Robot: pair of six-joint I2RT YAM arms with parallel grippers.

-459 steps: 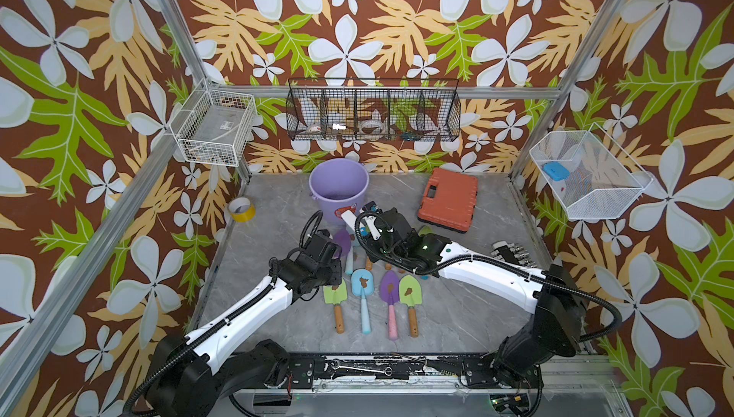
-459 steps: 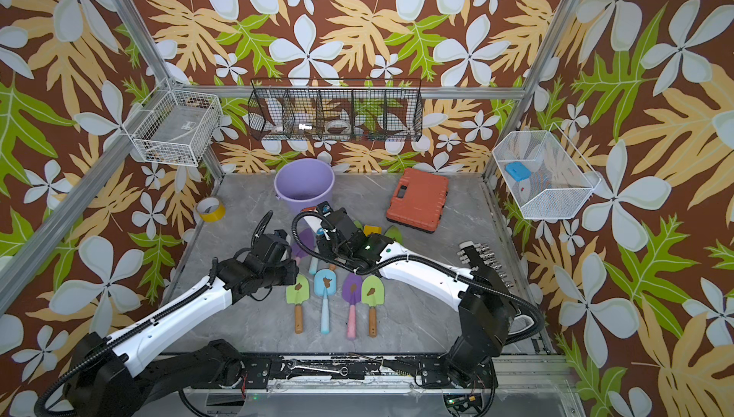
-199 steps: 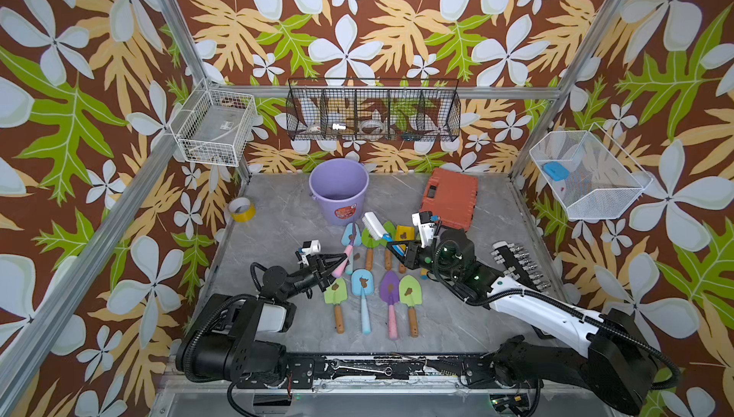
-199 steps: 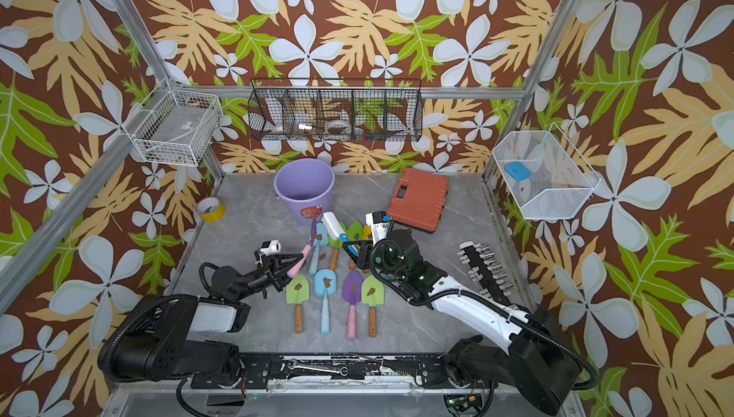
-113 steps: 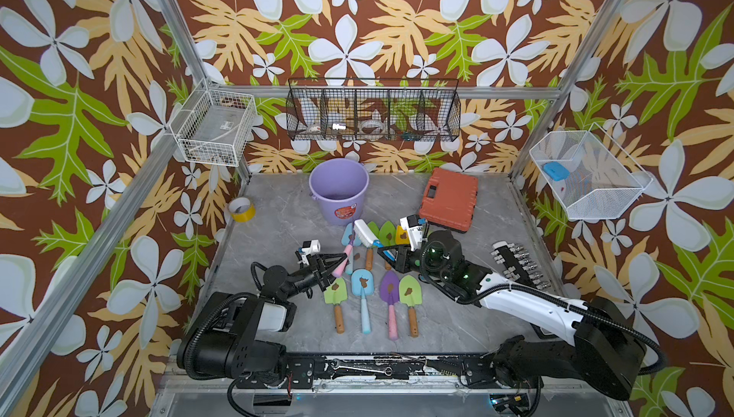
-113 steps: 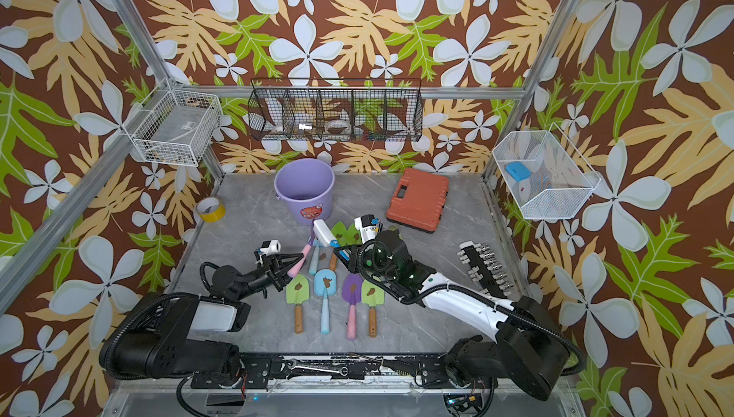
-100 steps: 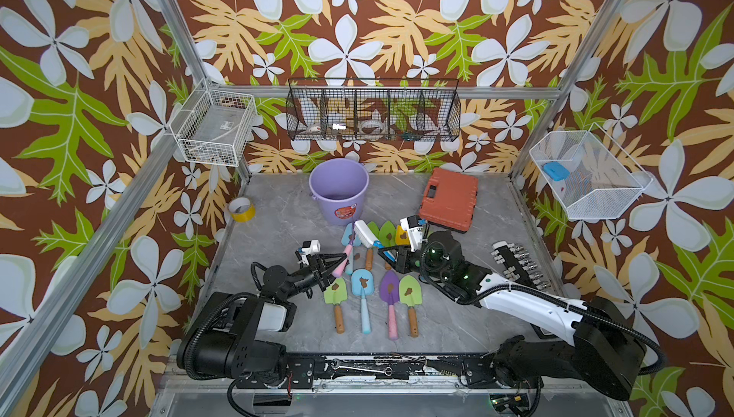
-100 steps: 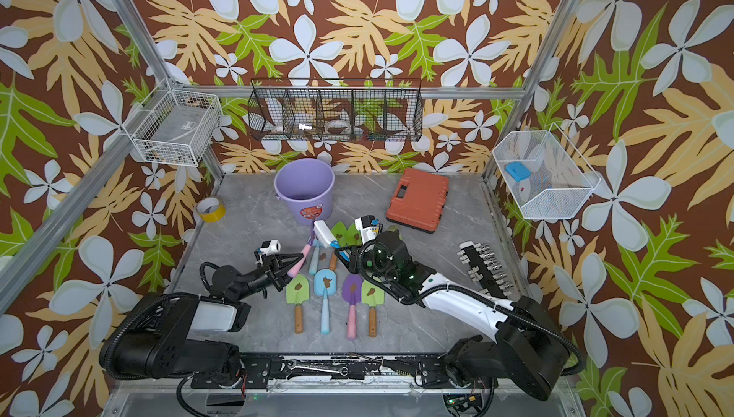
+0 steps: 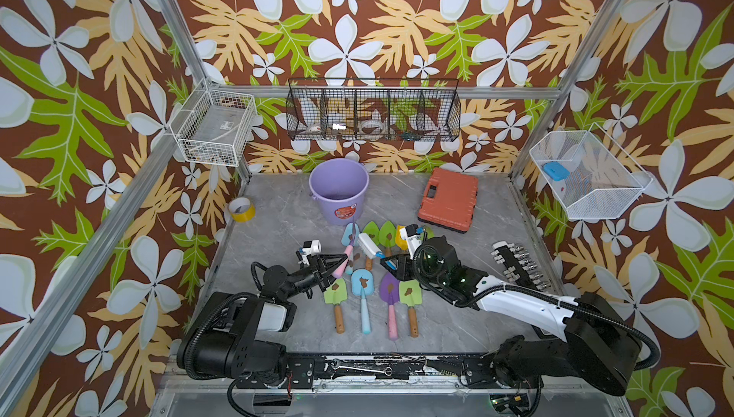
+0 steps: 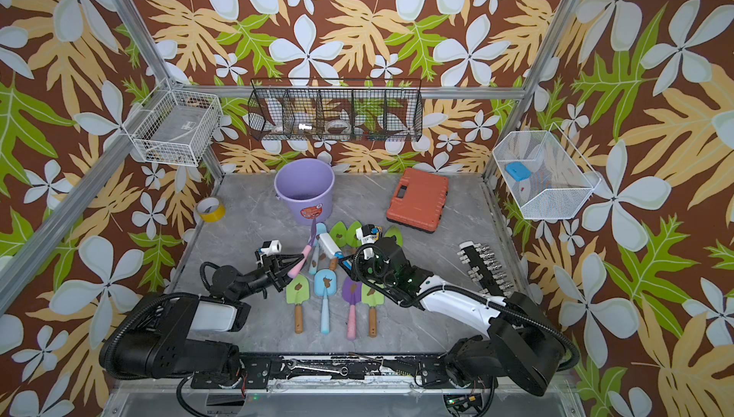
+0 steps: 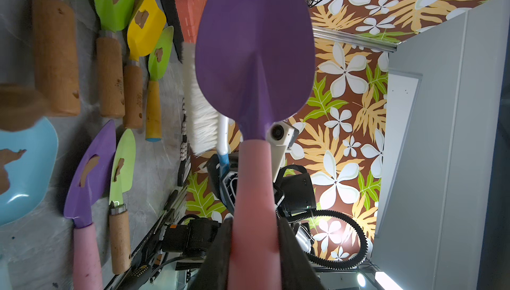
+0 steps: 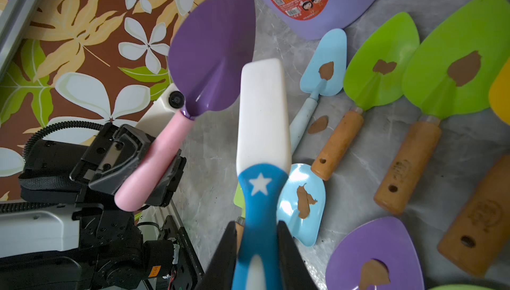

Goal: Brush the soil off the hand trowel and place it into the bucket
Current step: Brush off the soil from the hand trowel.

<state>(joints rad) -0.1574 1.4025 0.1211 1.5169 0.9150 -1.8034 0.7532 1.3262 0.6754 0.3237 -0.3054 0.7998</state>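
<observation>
1. The bucket (image 9: 338, 188) stands at 12 o'clock on the table.
2. Your left gripper (image 12: 143, 168) pinches the trowel (image 12: 212, 51) by its pink handle, with the blade pointing toward 12 o'clock, just short of the bucket.
3. Your right gripper (image 12: 258, 247) pinches the brush (image 12: 263, 109), which sits just beside the blade.
4. A clump of soil (image 12: 317, 124) lies on the table and the blade's shown face looks clean. Brushing seems done, so carry the trowel over the rim next.

Bucket (image 9: 323, 200) stands at rear centre of table (image 9: 278, 236), with case (image 9: 449, 200) to its right and tape (image 9: 240, 209) to its left by the wall. Before the bucket lie two trowel rows, rear row (image 9: 372, 232) and front row (image 9: 364, 309), with soil (image 9: 362, 282) on the blades. Left gripper (image 9: 331, 266) holds trowel (image 9: 344, 256) over the rear row's left end. Brush (image 9: 368, 245), in right gripper (image 9: 391, 266), sits just right of it. Socket rail (image 9: 520, 266) lies far right
</observation>
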